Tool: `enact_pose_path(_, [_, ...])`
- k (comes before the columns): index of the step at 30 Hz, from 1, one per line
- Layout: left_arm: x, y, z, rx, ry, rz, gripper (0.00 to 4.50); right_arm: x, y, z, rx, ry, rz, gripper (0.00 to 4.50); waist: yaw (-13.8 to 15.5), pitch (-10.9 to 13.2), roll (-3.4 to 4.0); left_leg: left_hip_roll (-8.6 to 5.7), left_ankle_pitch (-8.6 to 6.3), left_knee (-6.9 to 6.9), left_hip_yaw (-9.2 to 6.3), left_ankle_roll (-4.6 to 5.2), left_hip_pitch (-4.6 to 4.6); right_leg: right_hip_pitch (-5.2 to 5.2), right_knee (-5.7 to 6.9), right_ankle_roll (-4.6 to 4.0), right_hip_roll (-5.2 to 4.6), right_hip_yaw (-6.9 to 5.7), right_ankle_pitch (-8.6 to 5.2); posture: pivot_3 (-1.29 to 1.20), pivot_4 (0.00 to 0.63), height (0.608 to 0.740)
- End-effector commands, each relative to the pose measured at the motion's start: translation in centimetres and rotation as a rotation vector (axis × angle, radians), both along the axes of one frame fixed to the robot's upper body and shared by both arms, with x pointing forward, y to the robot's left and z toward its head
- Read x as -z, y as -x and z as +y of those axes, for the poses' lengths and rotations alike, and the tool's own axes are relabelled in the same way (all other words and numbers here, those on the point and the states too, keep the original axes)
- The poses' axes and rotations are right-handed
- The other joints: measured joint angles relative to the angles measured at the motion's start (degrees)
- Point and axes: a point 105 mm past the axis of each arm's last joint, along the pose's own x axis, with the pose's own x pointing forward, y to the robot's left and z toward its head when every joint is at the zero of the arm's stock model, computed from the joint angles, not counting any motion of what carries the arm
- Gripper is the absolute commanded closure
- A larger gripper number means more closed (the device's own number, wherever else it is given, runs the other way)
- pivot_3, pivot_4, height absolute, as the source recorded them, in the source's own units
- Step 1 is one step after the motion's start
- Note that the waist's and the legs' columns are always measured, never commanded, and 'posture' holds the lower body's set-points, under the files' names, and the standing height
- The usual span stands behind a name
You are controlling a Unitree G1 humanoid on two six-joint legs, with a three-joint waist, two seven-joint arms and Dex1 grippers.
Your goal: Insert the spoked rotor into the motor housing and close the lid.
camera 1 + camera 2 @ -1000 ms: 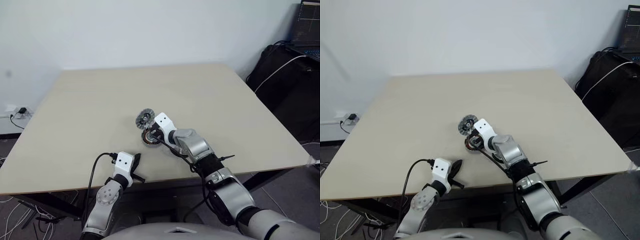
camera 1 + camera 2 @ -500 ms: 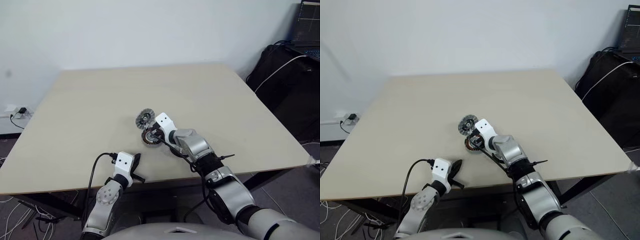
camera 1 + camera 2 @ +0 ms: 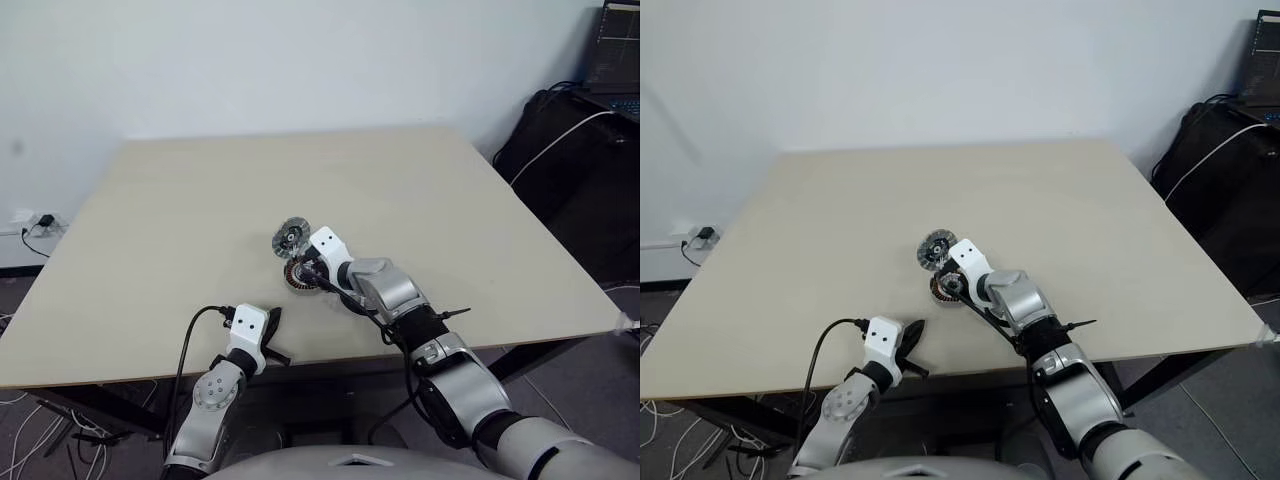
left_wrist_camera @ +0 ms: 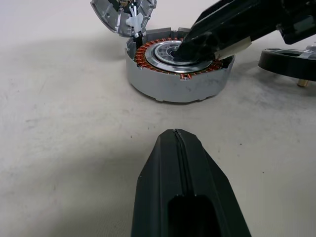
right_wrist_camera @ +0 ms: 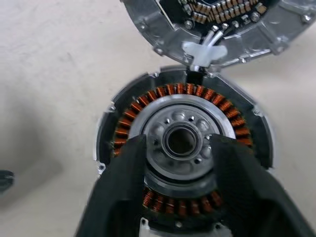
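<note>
The motor housing (image 5: 183, 148) sits flat on the table (image 3: 180, 220), open side up, so that its ring of copper windings and the pale metal centre face whatever goes in from above. The right gripper (image 5: 178, 148) hangs directly over it with its two fingers (image 5: 126, 173) parted to a middling gap, one on either side of the centre hub, tips just above the pale disc and inside the winding ring. That straddle looks like the stance of letting go of, or squaring up, a part seated in the bore; whether the spoked rotor is already in I cannot tell. The lid (image 5: 217, 24) stands tilted open just beyond the fingertips, apparently joined to the housing's far rim by a small white link, so it is out of the way of the bore yet ready to fold down. A dark disc (image 4: 289, 61) on a short pin lies on the table just beside the housing. The left gripper (image 4: 181, 163) rests low, fingers pressed together and empty, pointing at the housing from well short of it, probably parked to keep clear
</note>
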Motion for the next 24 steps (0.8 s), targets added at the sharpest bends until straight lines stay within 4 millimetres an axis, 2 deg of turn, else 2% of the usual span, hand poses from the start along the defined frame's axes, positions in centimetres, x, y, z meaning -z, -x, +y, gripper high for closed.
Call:
enact_pose_path(1, [-1.4,-0.5,-0.1,-0.001,0.015,-0.051,4.50,-3.2,-1.0,0.4,0.015,-0.084,-0.101,2.50,-0.02,0.00,0.00,0.00,0.00,0.00,0.00,0.00,0.00,0.00,0.00,0.00,0.00,0.00,0.00,0.00,0.000,0.740])
enact_pose_path(6, [-1.4,-0.4,0.0,-0.004,0.013,-0.051,4.50,-6.9,-1.4,-0.3,0.083,-0.202,-0.275,2.50,0.00,0.00,0.00,0.00,-0.01,-0.02,-0.03,0.01,-0.07,-0.04,-0.03,0.01,-0.01,0.02,-0.01,0.00,0.000,0.740])
enact_pose_path(7, [-1.4,-0.4,0.0,-0.004,0.012,-0.052,4.50,-7.5,-1.3,-0.7,0.103,-0.218,-0.309,2.92,0.01,0.00,0.00,0.00,-0.01,-0.02,-0.03,0.01,-0.08,-0.05,-0.03,0.01,-0.01,0.02,-0.01,0.00,0.000,0.740])
enact_pose_path(9, [-1.4,-0.3,0.0,-0.004,0.011,-0.052,4.50,-8.7,-0.9,-2.3,0.166,-0.239,-0.390,3.44,0.11,0.01,-0.01,0.00,-0.02,-0.03,-0.03,0.02,-0.09,-0.05,-0.06,0.03,-0.02,0.03,-0.02,0.00,0.000,0.740])
enact_pose_path(12, [-1.4,-0.3,0.0,-0.001,0.011,-0.049,4.50,-9.2,-0.2,-4.8,0.269,-0.249,-0.431,4.41,0.27,0.02,-0.02,-0.01,-0.03,-0.02,-0.07,0.03,-0.14,-0.04,-0.08,0.26,-0.06,0.05,-0.16,0.00,0.000,0.740])
enact_pose_path(13, [-1.4,-0.4,0.0,0.004,0.011,-0.047,4.50,-9.0,0.2,-6.7,0.353,-0.243,-0.445,4.45,0.18,0.03,0.00,-0.01,-0.03,-0.02,-0.07,0.03,-0.14,-0.04,-0.08,0.27,-0.07,0.05,-0.16,0.00,0.000,0.740])
enact_pose_path(15, [-1.3,-0.4,-0.1,0.014,0.010,-0.044,4.50,-8.2,1.5,-9.7,0.471,-0.223,-0.438,4.45,0.67,0.01,-0.04,0.00,-0.02,0.02,0.00,0.02,-0.12,-0.02,-0.06,0.30,-0.07,0.06,-0.16,0.00,0.000,0.740])
enact_pose_path(19, [-1.3,-0.3,-0.2,0.030,0.010,-0.035,4.50,-6.2,4.4,-12.1,0.578,-0.255,-0.304,4.45,1.19,0.05,-0.01,0.00,-0.04,0.01,-0.08,0.06,-0.21,0.00,-0.09,0.38,-0.09,0.06,-0.26,0.00,0.000,0.740])
enact_pose_path(22, [-1.2,-0.4,-0.4,0.051,0.008,-0.028,4.50,-4.5,6.8,-13.2,0.658,-0.333,-0.181,3.86,1.28,0.08,-0.01,0.03,-0.04,0.02,-0.06,0.06,-0.21,0.02,-0.08,0.38,-0.09,0.07,-0.28,0.00,0.000,0.740])
enact_pose_path(24, [-1.2,-0.4,-0.5,0.062,0.007,-0.026,4.50,-4.0,7.5,-13.8,0.719,-0.359,-0.144,3.20,1.17,0.13,0.05,0.06,-0.04,0.02,-0.03,0.06,-0.20,0.03,-0.07,0.38,-0.07,0.08,-0.29,0.00,0.000,0.740])
